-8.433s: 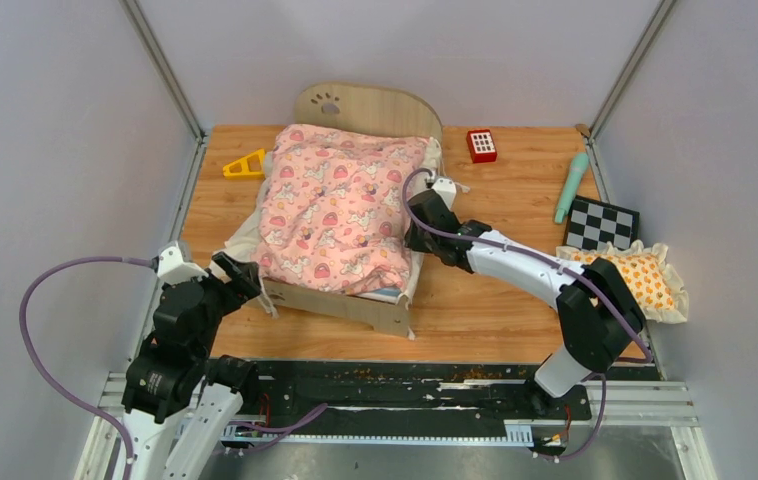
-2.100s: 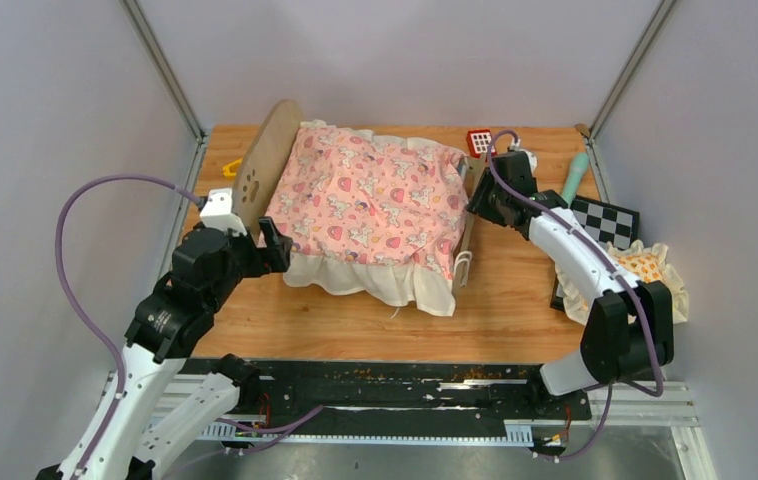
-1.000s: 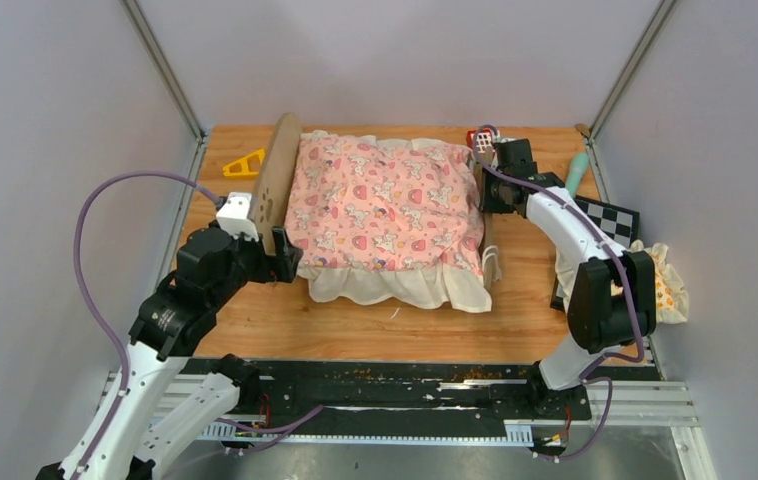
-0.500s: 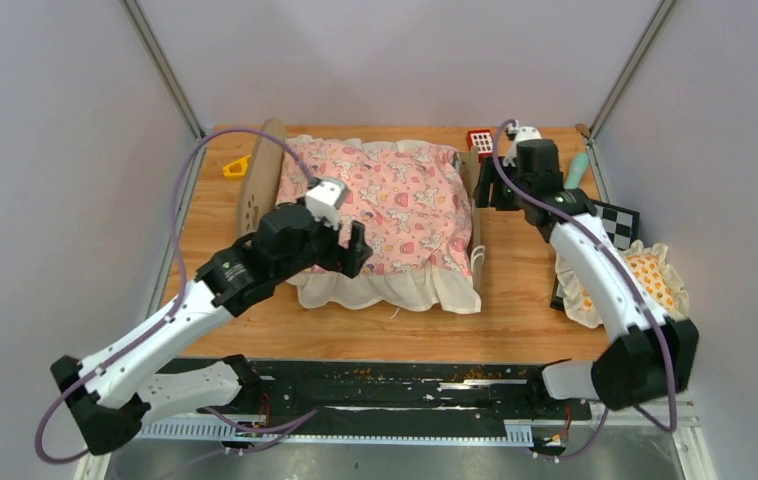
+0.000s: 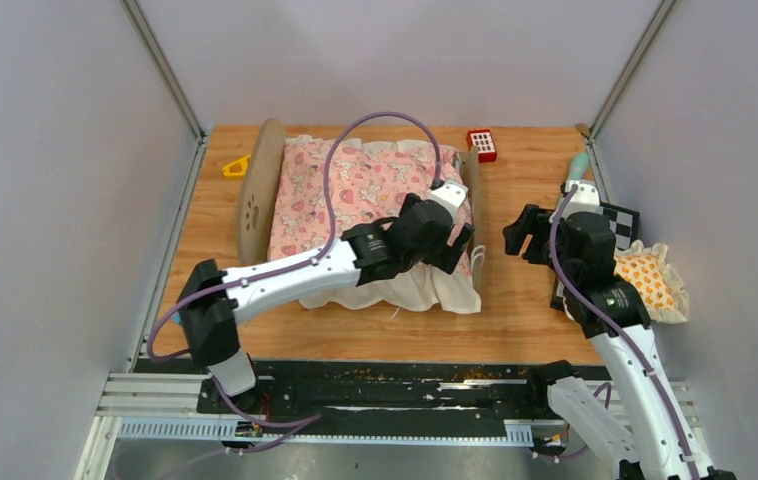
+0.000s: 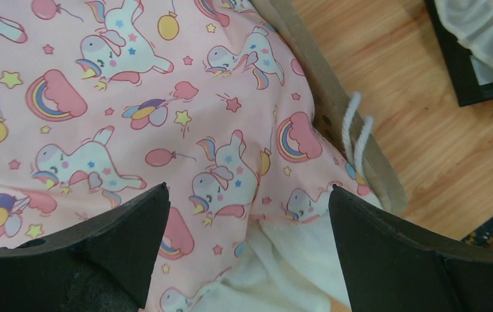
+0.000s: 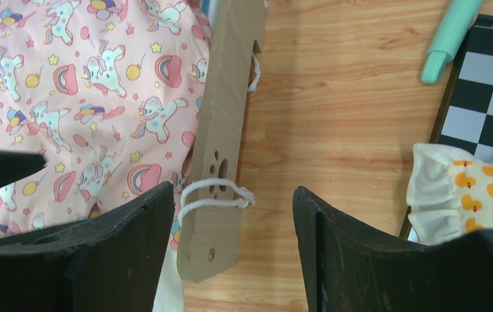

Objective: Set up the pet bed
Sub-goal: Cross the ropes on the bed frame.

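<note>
The pet bed lies sideways on the wooden table, its rounded headboard (image 5: 255, 195) at the left and its footboard (image 5: 476, 215) at the right. The pink unicorn quilt (image 5: 355, 185) covers it, and a white ruffle hangs over the near side. My left gripper (image 5: 461, 252) reaches across the bed and hangs open over the quilt's (image 6: 133, 117) near right corner, next to the footboard (image 6: 315, 84). My right gripper (image 5: 517, 232) is open just right of the footboard (image 7: 227, 104), holding nothing. A white rope loop (image 7: 214, 195) hangs from that board.
An orange-print frilled pillow (image 5: 650, 285) and a checkerboard (image 5: 620, 220) lie at the right edge. A teal pen (image 5: 575, 170) lies behind them. A red block (image 5: 481, 144) sits at the back. A yellow wedge (image 5: 237, 166) is left of the headboard.
My left arm has swung from the headboard side across the bed to its foot end. My right gripper has opened, let go of the footboard and drawn back up and to the right.
</note>
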You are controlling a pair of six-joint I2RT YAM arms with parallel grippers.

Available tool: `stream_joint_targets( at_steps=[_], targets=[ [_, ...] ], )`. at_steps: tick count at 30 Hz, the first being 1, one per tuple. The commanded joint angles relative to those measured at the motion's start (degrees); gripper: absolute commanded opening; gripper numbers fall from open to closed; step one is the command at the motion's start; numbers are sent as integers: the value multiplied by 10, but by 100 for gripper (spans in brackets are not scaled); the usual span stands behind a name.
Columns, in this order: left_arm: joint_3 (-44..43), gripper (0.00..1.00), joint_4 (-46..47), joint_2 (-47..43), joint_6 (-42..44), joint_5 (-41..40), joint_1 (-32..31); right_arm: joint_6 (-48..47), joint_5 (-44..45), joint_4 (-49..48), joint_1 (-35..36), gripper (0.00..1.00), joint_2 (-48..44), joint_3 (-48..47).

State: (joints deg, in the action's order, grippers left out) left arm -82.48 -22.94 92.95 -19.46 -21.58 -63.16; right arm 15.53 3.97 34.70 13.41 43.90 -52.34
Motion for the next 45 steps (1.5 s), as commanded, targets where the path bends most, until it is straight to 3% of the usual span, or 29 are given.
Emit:
stream_joint_targets(
  at_steps=[1, 7, 10, 16, 18, 19, 22, 35, 45],
  targets=[
    [-59, 99, -3, 55, -21, -40, -4, 13, -20, 14, -2, 67, -33, 23],
    [-88, 98, 0, 107, -31, -50, -8, 0, -15, 25, -1, 67, -44, 38],
    [-102, 92, -8, 126, -29, -65, -8, -3, -13, 31, -1, 67, -47, 37],
    [-88, 49, -10, 119, -22, -51, -8, 0, -27, 31, -1, 66, -62, 40],
    [-71, 23, -8, 102, -13, -50, -6, 2, -47, 26, -1, 66, -66, 42],
    [-66, 14, -10, 92, -7, -50, -5, 1, -59, 22, -1, 66, -69, 44],
    [-56, 1, -19, 55, 14, -41, 4, -3, -76, 8, -1, 66, -81, 54],
    [-60, 0, -43, -32, 150, 86, 81, -34, -154, -52, -1, 63, -57, 66],
    [-49, 0, -33, -52, 194, 159, 99, -161, -273, -188, -1, 62, -23, 84]
  ],
)
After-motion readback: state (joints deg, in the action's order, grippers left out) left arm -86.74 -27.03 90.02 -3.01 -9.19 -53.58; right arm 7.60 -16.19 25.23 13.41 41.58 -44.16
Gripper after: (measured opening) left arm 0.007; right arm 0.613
